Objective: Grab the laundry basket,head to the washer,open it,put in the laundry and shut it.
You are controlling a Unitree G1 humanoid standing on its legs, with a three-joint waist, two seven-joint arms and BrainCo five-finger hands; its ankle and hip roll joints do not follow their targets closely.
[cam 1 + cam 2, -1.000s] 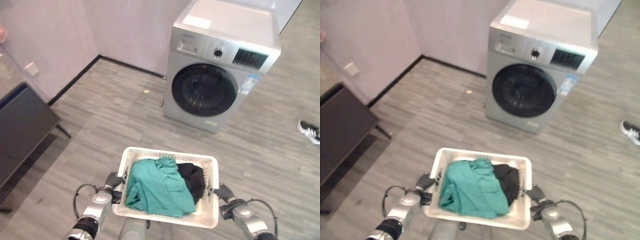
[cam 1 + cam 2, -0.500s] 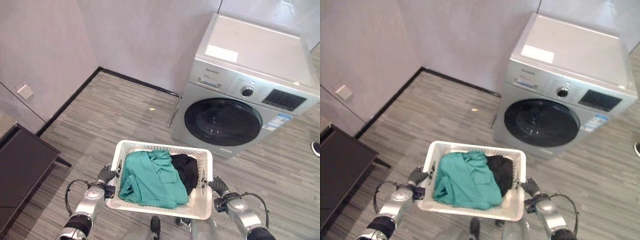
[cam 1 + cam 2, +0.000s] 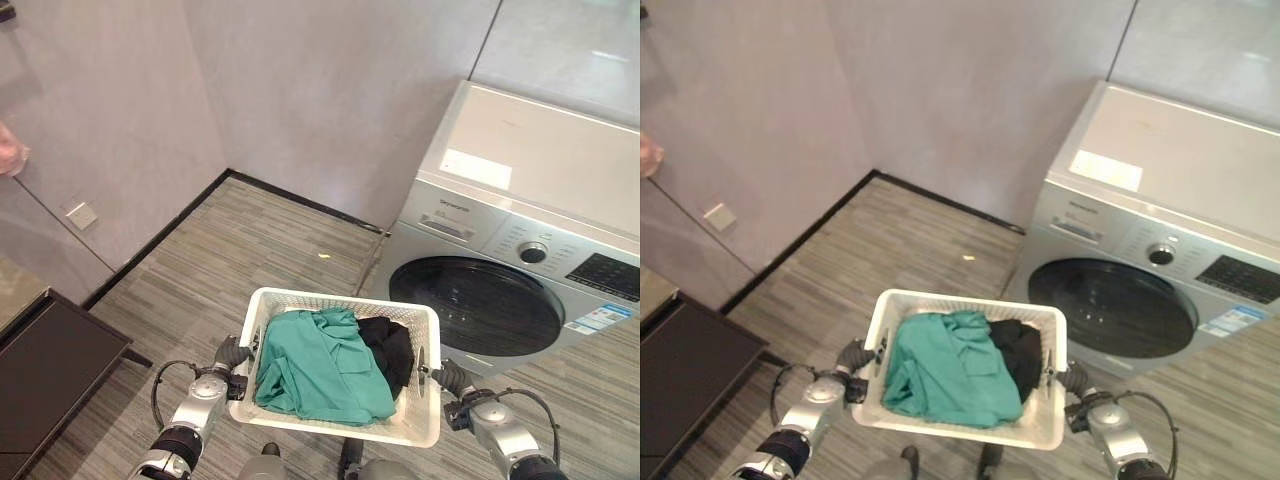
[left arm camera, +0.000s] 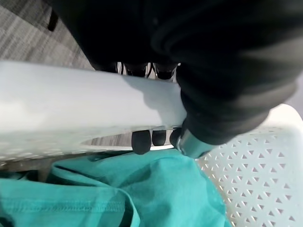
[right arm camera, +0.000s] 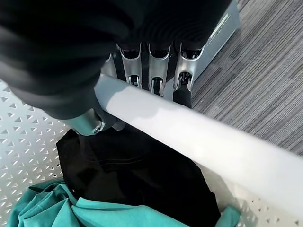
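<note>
Room: grey plank floor (image 3: 250, 250), pale walls (image 3: 300, 90) across the top of the frame, dark baseboard along the corner.
Left side: dark low table (image 3: 50, 370) at lower left; wall socket (image 3: 81, 215) on the left wall.
Washer (image 3: 520, 260): upper right of the frame, silver, round dark door (image 3: 475, 305) shut and facing the basket, control knob (image 3: 533, 252) above it.
Basket (image 3: 420, 425): white perforated laundry basket, lower centre, held off the floor just in front of the washer.
Laundry: teal garment (image 3: 320, 365) across the left and middle of the basket, black garment (image 3: 390, 350) at its right, touching the teal one.
Left hand (image 3: 232, 353): at the basket's left rim, fingers (image 4: 141, 142) curled over the rim and gripping it.
Right hand (image 3: 448, 376): at the basket's right rim, fingers (image 5: 182, 90) wrapped round the rim bar, clamped on it.
</note>
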